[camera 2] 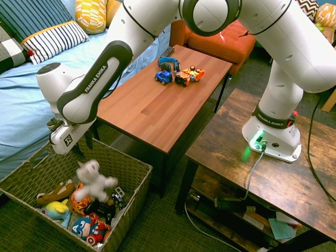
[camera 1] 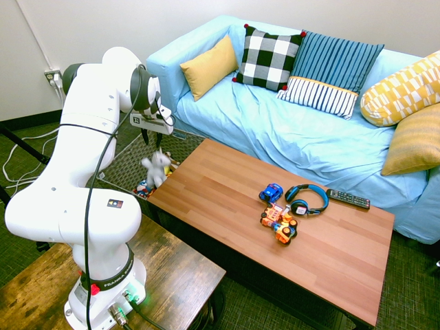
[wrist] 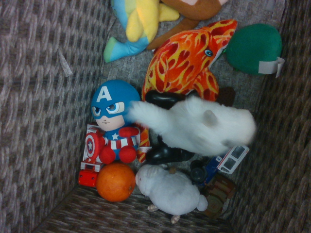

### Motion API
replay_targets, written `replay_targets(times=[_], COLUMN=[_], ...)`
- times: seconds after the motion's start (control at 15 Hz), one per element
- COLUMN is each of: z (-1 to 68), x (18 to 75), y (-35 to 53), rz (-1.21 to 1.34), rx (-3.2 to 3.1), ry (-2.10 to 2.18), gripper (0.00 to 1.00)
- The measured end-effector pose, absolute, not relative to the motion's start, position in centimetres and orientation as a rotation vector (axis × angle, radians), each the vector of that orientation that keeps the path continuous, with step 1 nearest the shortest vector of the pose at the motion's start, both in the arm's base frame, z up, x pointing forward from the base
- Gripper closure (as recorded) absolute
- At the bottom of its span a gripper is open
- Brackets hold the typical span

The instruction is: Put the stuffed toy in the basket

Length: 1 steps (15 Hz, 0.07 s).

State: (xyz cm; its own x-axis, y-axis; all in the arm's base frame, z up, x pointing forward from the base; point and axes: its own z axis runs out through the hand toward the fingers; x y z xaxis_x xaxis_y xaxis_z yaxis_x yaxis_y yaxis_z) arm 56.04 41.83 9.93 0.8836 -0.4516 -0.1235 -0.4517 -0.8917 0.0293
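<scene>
I have the end effector (camera 2: 79,148) hanging just above the basket (camera 2: 131,173) with its fingers let go, so the stuffed toy (camera 2: 93,181) is loose, blurred, dropping onto the other toys heaped inside the basket rather than beside it.

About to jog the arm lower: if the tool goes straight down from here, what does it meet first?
Most likely the white stuffed toy, blurred just beneath the tool, above the other toys in the basket; depth is unclear.

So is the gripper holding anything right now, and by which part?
Nothing is held. The white stuffed toy shows blurred, apart from and below the gripper, above the other toys inside the basket.
</scene>
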Motion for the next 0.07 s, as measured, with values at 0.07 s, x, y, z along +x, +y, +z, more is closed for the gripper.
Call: replay_targets(times=[0.07], z=[9.77], x=[55.99], y=[41.83], rz=[0.202], rx=[-3.048], ry=[0.739], gripper=[0.00])
